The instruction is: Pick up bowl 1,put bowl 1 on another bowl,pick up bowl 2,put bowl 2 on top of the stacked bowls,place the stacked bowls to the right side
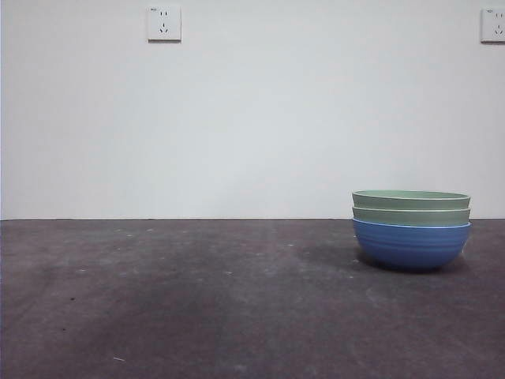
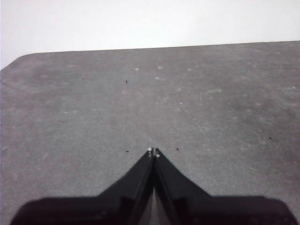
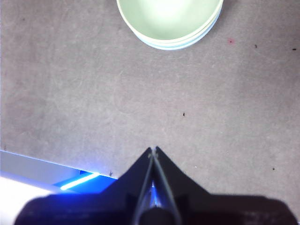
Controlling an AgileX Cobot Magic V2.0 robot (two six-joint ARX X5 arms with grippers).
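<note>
Both sets of jaws are pressed together with nothing between them: the left gripper (image 2: 153, 151) hangs over bare worktop (image 2: 93, 108), and the right gripper (image 3: 153, 150) hangs over the same grey surface, well apart from the bowls. From the front camera I see the stacked bowls (image 1: 411, 229) standing upright toward the right side of the worktop, near its far edge where it meets the white wall (image 1: 252, 118). Another bowl (image 1: 411, 245), the blue ribbed one, is the base, resting on the worktop, and two sage-green bowls sit nested in it, the upper green bowl (image 1: 411, 198) over the lower green bowl (image 1: 411, 215). In my right wrist view the stack is seen from above, a pale green hollow with rims layered under it; the blue base is, I think, only a thin bluish edge there. Two wall sockets (image 1: 164, 24) sit high on the wall. Neither arm shows in the front view.
</note>
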